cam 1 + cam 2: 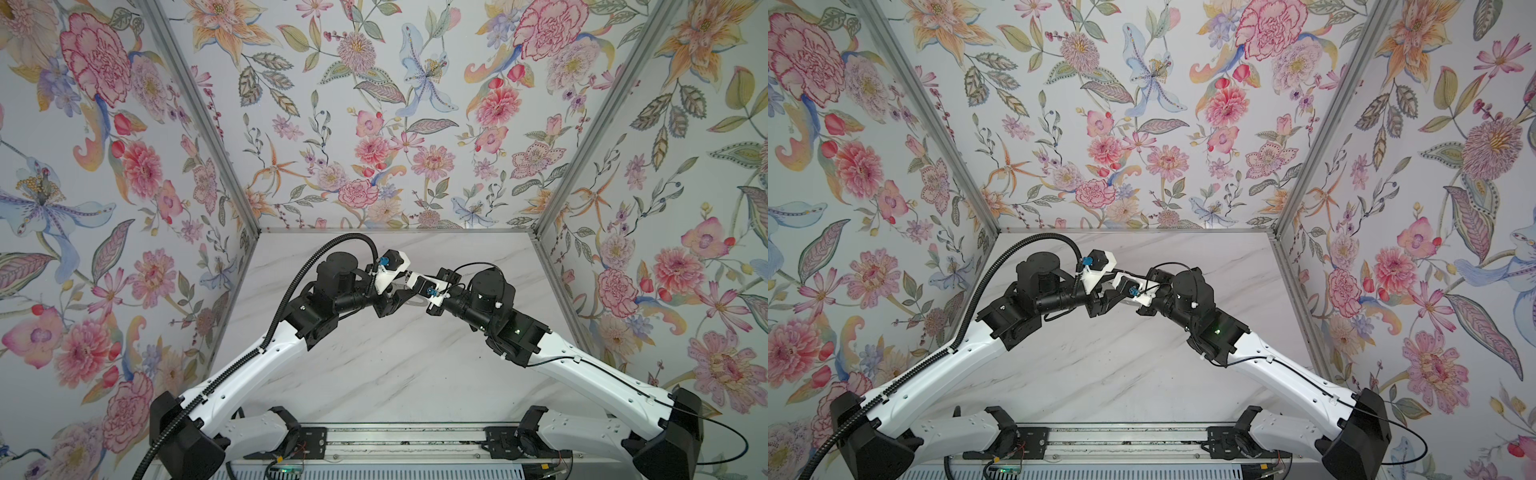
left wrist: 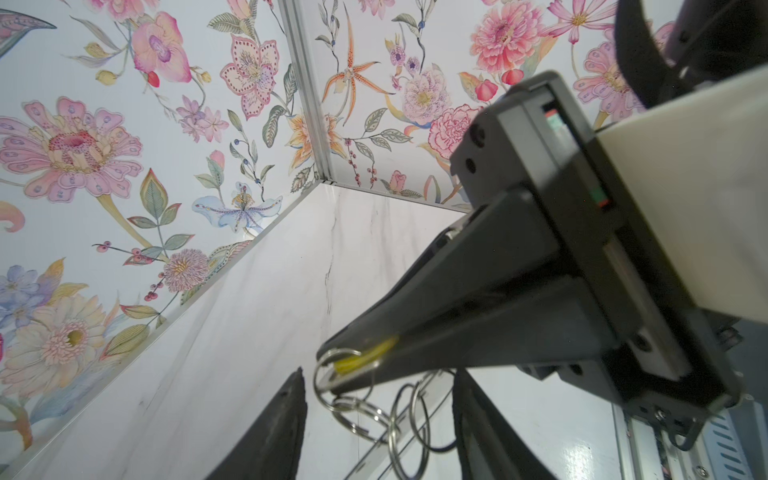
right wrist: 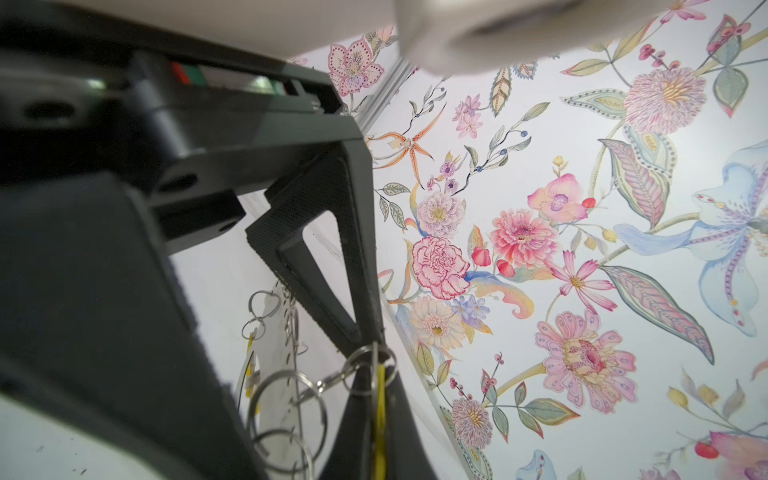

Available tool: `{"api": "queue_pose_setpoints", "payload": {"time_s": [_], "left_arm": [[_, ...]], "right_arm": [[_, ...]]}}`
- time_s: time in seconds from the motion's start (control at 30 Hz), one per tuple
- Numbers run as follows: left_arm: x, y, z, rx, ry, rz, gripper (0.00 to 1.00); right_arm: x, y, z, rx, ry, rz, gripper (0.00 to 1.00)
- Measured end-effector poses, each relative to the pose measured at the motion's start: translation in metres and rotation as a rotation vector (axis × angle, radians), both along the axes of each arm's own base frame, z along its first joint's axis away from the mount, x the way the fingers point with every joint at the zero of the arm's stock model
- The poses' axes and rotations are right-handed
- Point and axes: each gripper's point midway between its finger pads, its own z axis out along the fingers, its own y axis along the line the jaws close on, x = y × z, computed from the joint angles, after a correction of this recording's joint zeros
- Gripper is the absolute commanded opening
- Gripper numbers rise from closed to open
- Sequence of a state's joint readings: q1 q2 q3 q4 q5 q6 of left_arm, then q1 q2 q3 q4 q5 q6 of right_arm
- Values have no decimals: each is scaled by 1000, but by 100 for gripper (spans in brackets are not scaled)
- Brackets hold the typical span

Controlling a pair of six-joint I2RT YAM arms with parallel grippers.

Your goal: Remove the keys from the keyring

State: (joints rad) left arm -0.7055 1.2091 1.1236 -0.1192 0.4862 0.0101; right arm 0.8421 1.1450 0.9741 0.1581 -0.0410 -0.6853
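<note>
Left wrist view: right gripper (image 2: 330, 371) clamped on a yellow key tag (image 2: 347, 366); keyring loops (image 2: 386, 419) hang from it between the left gripper's (image 2: 380, 374) spread fingers. Both top views hide them behind arms (image 1: 249, 365).

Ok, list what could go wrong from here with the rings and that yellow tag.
1. The right gripper pinches the yellow tag near its fingertips only; a pull may slip it out.
2. The left gripper stands open around the chain of rings, holding nothing; the whole bunch would likely follow the tag rather than separate.
3. Both grippers work nose to nose; their fingers could collide.
</note>
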Motion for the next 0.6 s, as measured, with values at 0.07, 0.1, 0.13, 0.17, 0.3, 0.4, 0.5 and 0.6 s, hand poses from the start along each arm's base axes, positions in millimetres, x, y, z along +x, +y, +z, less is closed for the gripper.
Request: {"api": "queue_pose_setpoints", "payload": {"time_s": [0.07,0.1,0.13,0.17,0.3,0.4,0.5,0.6], "left_arm": [[8,3,-3,26,-5,51,53],[11,5,-3,38,-8,75,53],[15,8,-5,50,-11,102,53],[18,11,-7,62,-15,123,54],[19,19,-9,102,-41,154,59],[14,26,-4,115,-62,158,59],[10,34,5,109,-89,173,58],[6,34,13,85,-92,161,54]], "right_arm": [[1,0,-1,1,0,-2,0],[2,-2,-2,0,2,-6,0],[3,-4,-3,-1,2,-11,0],[4,-5,-4,2,2,-14,0],[4,-17,-4,19,5,-35,0],[3,-24,4,49,-7,-43,0],[-1,-27,14,77,-22,-35,0],[-3,-26,18,91,-24,-24,0]]}}
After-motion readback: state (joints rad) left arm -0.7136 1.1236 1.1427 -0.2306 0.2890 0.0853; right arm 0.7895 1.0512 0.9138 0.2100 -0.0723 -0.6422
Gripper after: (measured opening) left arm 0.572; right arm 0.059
